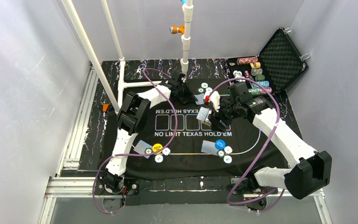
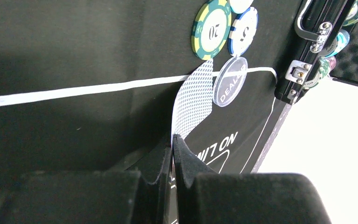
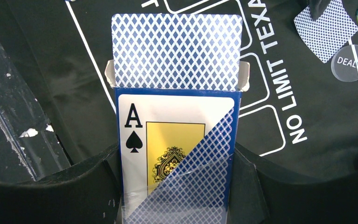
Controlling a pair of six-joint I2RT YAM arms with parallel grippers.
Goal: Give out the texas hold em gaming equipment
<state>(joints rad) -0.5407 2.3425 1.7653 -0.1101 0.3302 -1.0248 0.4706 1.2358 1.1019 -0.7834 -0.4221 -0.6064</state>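
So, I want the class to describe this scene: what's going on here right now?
The left pincer is shut on one card at the far side of the mat, beside a clear dealer disc and chips. The right pincer grips an open box with the deck sticking out. Two near-edge places already have cards and chips, one with a yellow disc, one a blue disc.

Both arms (image 1: 284, 135) wear white shells, black joints, looping purple cables (image 1: 94, 186), apparently felt-padded black fingers (image 3: 51, 196).
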